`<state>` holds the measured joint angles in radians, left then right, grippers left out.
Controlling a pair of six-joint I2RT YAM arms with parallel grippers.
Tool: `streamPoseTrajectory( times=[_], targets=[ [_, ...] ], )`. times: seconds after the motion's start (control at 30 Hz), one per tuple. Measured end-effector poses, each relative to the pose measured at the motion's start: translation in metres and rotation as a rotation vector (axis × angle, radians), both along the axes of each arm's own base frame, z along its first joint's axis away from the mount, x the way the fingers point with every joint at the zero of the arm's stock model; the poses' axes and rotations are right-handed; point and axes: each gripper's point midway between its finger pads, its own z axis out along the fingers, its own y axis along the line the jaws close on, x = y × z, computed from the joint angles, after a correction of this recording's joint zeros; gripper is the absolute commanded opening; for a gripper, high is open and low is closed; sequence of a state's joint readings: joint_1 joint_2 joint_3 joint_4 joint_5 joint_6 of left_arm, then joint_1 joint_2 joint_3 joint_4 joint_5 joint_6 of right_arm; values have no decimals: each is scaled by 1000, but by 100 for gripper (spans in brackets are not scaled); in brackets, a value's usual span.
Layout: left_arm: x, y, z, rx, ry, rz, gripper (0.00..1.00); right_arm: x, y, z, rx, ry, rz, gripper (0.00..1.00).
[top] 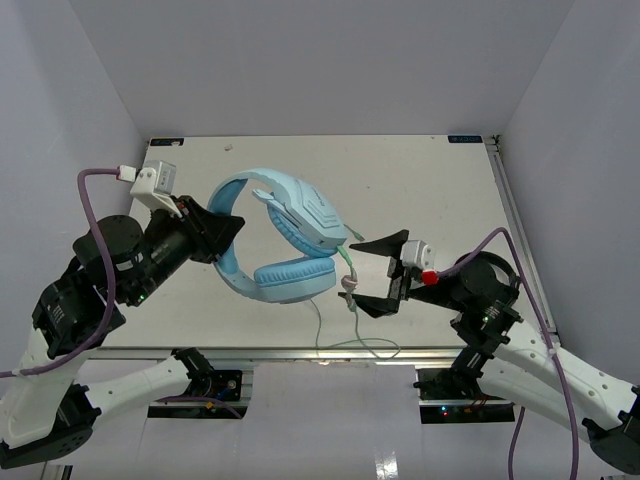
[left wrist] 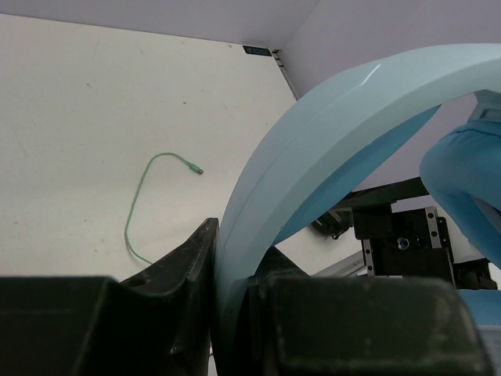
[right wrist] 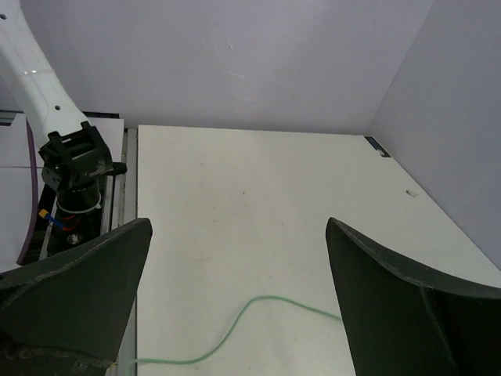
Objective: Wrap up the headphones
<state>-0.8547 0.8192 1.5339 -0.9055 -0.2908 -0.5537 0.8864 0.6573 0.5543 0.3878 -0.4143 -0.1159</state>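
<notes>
- Top external view: your left gripper (top: 225, 228) clamps the wide headband of the light blue padded over-ear headphones (top: 295, 225).
- Your right gripper (top: 356, 276) gapes wide near their thin pale green cable (top: 319, 325).

Bright even light, soft shadows (wrist foregrounds blurred).

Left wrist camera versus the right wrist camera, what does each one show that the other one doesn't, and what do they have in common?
Only the left wrist view shows the blue headband clamped in the left gripper, plus the plug ending the pale green cable. Only the right wrist view shows the right gripper, open with nothing between its fingers. Both show a stretch of that cable lying on the white table.
</notes>
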Motion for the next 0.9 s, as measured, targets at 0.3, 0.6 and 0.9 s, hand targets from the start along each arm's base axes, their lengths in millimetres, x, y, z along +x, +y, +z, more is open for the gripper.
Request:
streamPoseTrajectory(
  times=[0.3, 0.6, 0.9],
  targets=[
    [1, -2, -7, 18, 25, -1, 0, -21, 3, 0, 9, -66, 116, 99],
    [18, 8, -26, 117, 67, 109, 0, 19, -18, -7, -39, 27, -154, 98],
    [33, 20, -39, 196, 82, 208, 0, 29, -24, -10, -142, 97, -221, 98]
  ],
)
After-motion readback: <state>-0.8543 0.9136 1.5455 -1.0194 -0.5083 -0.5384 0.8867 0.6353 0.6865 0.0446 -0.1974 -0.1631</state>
